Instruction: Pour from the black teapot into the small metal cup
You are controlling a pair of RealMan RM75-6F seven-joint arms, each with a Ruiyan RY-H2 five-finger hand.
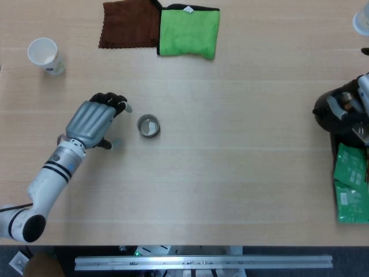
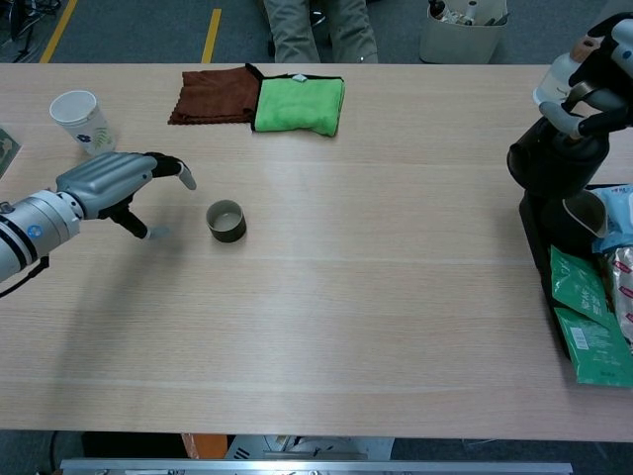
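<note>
The small metal cup (image 1: 148, 126) (image 2: 226, 220) stands upright on the table, left of centre. My left hand (image 1: 95, 121) (image 2: 114, 183) hovers just to its left, fingers apart, holding nothing and not touching the cup. The black teapot (image 1: 334, 112) (image 2: 554, 163) is at the far right edge, above a black tray. My right hand (image 1: 362, 107) (image 2: 598, 94) grips the teapot from the side by its handle. It is partly cut off by the frame edge.
A white paper cup (image 1: 44, 55) (image 2: 84, 119) stands at the far left. A brown cloth (image 1: 130, 24) and a green cloth (image 1: 189, 30) lie at the back. Green packets (image 1: 351, 184) and a metal jug (image 2: 586, 213) crowd the right edge.
</note>
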